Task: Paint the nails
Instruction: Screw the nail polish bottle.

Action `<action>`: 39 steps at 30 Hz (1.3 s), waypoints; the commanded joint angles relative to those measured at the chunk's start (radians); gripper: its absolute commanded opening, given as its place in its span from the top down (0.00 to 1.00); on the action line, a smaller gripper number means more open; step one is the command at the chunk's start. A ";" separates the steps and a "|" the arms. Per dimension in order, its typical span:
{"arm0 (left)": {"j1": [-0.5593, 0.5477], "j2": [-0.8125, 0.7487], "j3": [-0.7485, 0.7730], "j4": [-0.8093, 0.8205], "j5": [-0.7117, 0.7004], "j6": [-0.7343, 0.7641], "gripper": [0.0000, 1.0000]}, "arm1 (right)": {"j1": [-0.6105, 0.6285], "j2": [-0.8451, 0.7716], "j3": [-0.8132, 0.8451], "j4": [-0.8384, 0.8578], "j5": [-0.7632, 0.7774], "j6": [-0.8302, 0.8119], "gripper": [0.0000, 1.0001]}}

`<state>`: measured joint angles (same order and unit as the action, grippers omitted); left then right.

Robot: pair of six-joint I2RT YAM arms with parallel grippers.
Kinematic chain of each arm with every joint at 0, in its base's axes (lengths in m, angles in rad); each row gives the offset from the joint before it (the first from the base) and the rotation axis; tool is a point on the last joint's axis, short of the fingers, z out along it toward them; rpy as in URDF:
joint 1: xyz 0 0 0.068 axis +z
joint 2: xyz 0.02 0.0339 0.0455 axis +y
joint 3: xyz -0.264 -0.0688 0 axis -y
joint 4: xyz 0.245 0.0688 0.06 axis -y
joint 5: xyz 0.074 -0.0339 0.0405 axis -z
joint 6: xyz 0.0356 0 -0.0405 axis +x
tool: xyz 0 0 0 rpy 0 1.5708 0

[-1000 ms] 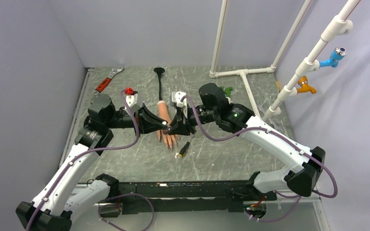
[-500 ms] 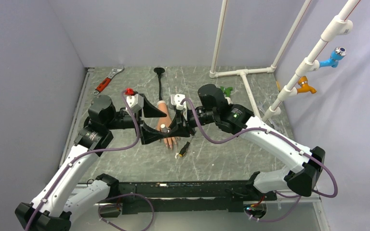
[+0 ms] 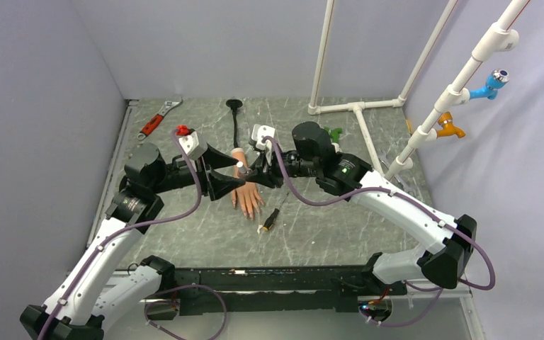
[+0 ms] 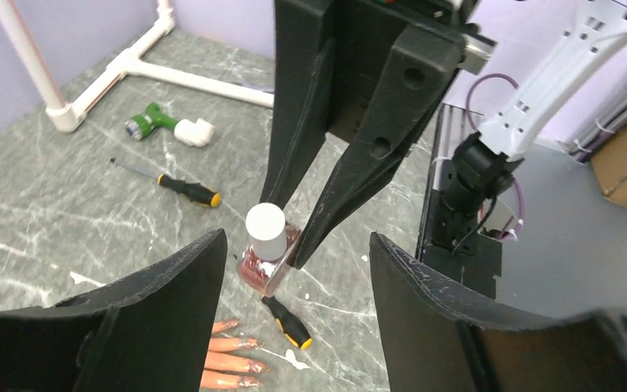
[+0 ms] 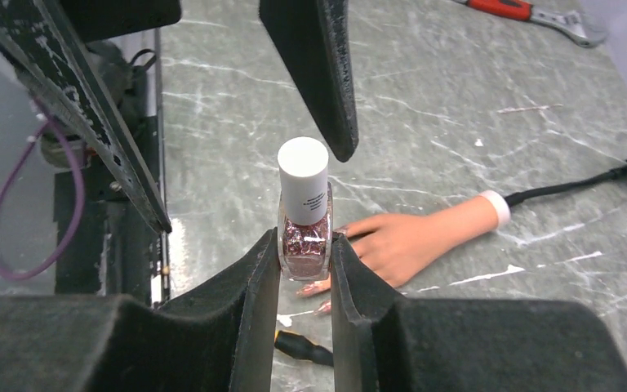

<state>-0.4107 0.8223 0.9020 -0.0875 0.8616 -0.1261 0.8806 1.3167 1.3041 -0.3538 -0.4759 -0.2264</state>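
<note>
A peach mannequin hand [image 3: 247,197] lies flat mid-table, its black stalk [image 3: 236,124] running to the far side. The nails [image 4: 252,344] at its fingertips look glittery pink; in the right wrist view the nails [image 5: 314,287] peek out under the bottle. My right gripper [image 5: 304,245] is shut on a white-capped bottle of pink glitter polish [image 5: 304,233], held upright above the fingers. My left gripper [image 4: 298,245] faces it, open, with the bottle's cap [image 4: 264,231] between its jaws and close to the left one. From above, the left gripper [image 3: 239,176] and the right gripper [image 3: 251,172] meet over the hand.
A short black-and-yellow screwdriver [image 3: 270,219] lies just right of the fingers. A longer screwdriver [image 4: 181,189] and a green tool [image 3: 336,132] lie further back, beside a white pipe frame [image 3: 358,108]. A red-handled wrench [image 3: 157,120] is at the far left.
My left gripper, shut a second ago, swung wide open and now stands a little narrower. Both grippers and the bottle have moved slightly toward the far side, uncovering the fingers.
</note>
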 commanded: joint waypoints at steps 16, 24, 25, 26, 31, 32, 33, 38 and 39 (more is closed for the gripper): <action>0.006 0.002 -0.038 0.056 -0.202 -0.080 0.47 | 0.004 0.056 0.032 0.084 0.092 0.036 1.00; 0.004 0.009 -0.046 0.077 -0.222 -0.106 0.50 | 0.004 0.065 0.048 0.074 0.075 0.038 1.00; 0.005 0.009 -0.048 0.079 -0.219 -0.110 0.50 | 0.003 0.067 0.050 0.074 0.073 0.038 1.00; 0.005 0.009 -0.050 0.080 -0.214 -0.114 0.50 | 0.005 0.068 0.050 0.074 0.070 0.038 1.00; 0.003 0.007 -0.066 0.126 -0.217 -0.136 0.54 | 0.006 0.072 0.052 0.072 0.059 0.038 1.00; 0.003 0.009 -0.067 0.129 -0.218 -0.138 0.55 | 0.007 0.072 0.053 0.072 0.058 0.038 1.00; 0.003 0.012 -0.067 0.130 -0.219 -0.141 0.55 | 0.007 0.072 0.053 0.072 0.056 0.038 1.00; 0.001 0.031 -0.058 0.121 -0.192 -0.139 0.62 | 0.008 0.067 0.053 0.073 0.056 0.036 1.00; 0.001 0.035 -0.055 0.119 -0.181 -0.133 0.64 | 0.008 0.067 0.053 0.074 0.057 0.035 1.00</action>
<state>-0.4091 0.8433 0.8356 -0.0055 0.6502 -0.2512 0.8825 1.3941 1.3079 -0.3157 -0.4026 -0.1982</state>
